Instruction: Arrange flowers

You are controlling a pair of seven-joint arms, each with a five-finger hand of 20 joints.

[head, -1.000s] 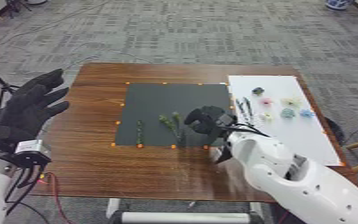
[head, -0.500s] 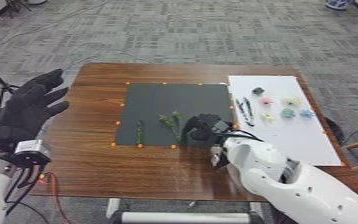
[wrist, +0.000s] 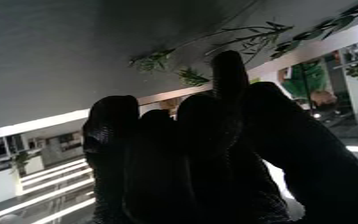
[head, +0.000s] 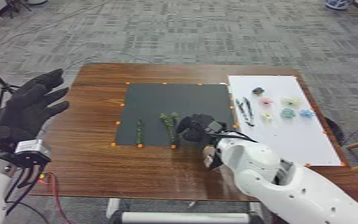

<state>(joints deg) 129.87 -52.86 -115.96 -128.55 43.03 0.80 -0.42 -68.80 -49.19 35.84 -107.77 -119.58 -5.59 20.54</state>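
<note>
Your right hand (head: 194, 128) has slid leftward, towards the branched stem (head: 173, 131), and that stem has swung from a slant to lie nearly straight, near edge to far edge. It now lies just to the left of your hand, on the dark sheet (head: 177, 97), leafy end away from you and foot at the orange markers. Beyond it, farther left, the thin stem (head: 140, 133) runs almost parallel. Your right hand is clearly the nearer; your left hand (head: 31, 107) is raised off the left of the worktop (head: 131, 175), fingers spread, holding nothing. The right one looks mostly curled, fingertips beside the greenery, with no grip to be seen; you can't tell whether it touches. If you nudge again, go gently: a sideways push could roll the stem or swing its foot out of line. For carriers you have flat sheets: the dark one bears both stems, while the white sheet (head: 304, 145), on your right, holds the loose blooms (head: 287, 114) and two dark slender pieces (head: 249, 114)
</note>
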